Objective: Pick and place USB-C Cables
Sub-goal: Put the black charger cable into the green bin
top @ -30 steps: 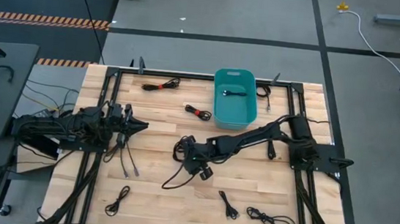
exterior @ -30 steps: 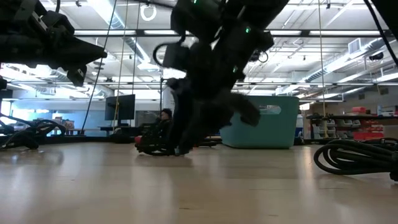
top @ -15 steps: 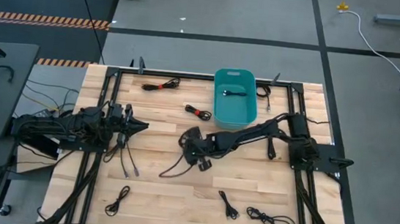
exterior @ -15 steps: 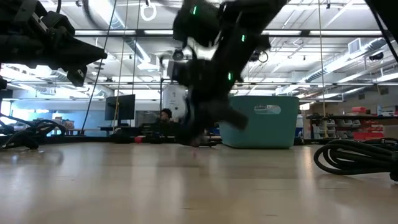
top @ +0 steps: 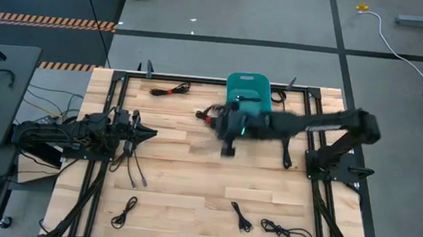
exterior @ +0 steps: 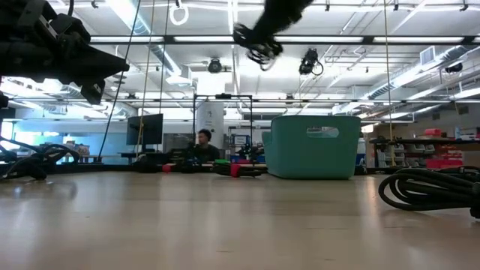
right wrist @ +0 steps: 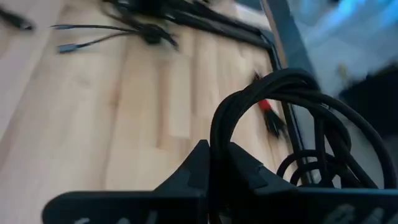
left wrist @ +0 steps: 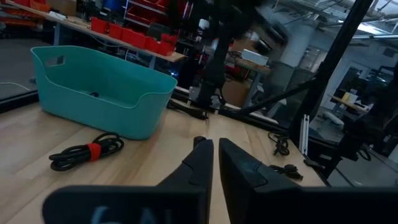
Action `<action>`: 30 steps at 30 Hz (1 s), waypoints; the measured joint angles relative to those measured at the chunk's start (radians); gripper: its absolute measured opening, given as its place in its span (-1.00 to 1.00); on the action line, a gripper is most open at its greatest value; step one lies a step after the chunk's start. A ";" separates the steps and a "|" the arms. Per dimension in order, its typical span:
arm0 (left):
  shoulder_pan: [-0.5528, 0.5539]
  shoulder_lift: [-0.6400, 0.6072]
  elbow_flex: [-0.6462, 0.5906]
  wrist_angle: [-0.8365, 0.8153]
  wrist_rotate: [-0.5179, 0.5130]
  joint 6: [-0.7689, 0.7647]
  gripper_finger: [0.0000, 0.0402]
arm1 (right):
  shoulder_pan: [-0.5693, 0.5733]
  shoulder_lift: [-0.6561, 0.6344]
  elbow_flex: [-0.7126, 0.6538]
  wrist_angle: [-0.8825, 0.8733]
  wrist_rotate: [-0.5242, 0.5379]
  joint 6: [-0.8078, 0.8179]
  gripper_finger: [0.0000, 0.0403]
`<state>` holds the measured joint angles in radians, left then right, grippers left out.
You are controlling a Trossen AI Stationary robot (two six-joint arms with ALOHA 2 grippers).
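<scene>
Two arms over the wooden worktop (top: 188, 194). Right gripper (top: 226, 124) raised high beside the teal bin (top: 250, 82), near the worktop's far edge, fingers closed on a looped black USB-C cable (right wrist: 273, 118), loops bulging out past the fingertips in the right wrist view. Seen in the low view as a dark tangle (exterior: 259, 45) hanging well above the table, left of the bin (exterior: 315, 146). Left gripper (top: 144, 134) parked near the worktop's left edge, fingers (left wrist: 202, 165) nearly together with only a thin gap, nothing between them.

Inside the bin, one cable (top: 248, 99) lying on the floor. Just beside the bin's left wall, a coiled cable with a red tie (left wrist: 84, 152). Another red-tipped cable (top: 170, 90) toward the far left corner. Two loose ends (top: 136, 172) just in front of the left gripper. Along the near edge, three more: one (top: 124, 212) toward the left corner, one (top: 241, 216) right of the middle, one (top: 286, 232) further right.
</scene>
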<state>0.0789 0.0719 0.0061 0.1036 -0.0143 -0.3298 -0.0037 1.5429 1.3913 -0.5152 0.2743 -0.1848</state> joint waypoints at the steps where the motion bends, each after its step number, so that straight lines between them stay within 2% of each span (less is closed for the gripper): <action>1: 0.000 0.000 0.000 0.000 0.000 0.000 -0.82 | -0.046 -0.020 -0.005 -0.015 -0.051 0.028 -0.86; 6: 0.000 0.000 0.000 0.000 0.000 0.000 -0.81 | -0.308 -0.042 -0.118 -0.013 -0.339 0.143 -0.86; 9: 0.000 0.000 0.000 0.000 0.000 0.000 -0.83 | -0.426 -0.013 -0.189 -0.003 -0.434 0.179 -0.86; 14: 0.000 0.000 0.000 0.000 0.000 0.000 -0.85 | -0.529 0.049 -0.266 0.014 -0.456 0.197 -0.86; 21: 0.000 0.000 0.000 0.000 0.000 0.000 -0.81 | -0.581 0.151 -0.280 0.023 -0.517 0.211 -0.86; 30: 0.000 0.000 0.000 0.000 0.000 0.000 -0.84 | -0.589 0.224 -0.280 -0.020 -0.469 0.185 -0.56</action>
<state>0.0788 0.0719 0.0062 0.1040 -0.0143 -0.3298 -0.5926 1.7666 1.1110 -0.5349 -0.1945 0.0000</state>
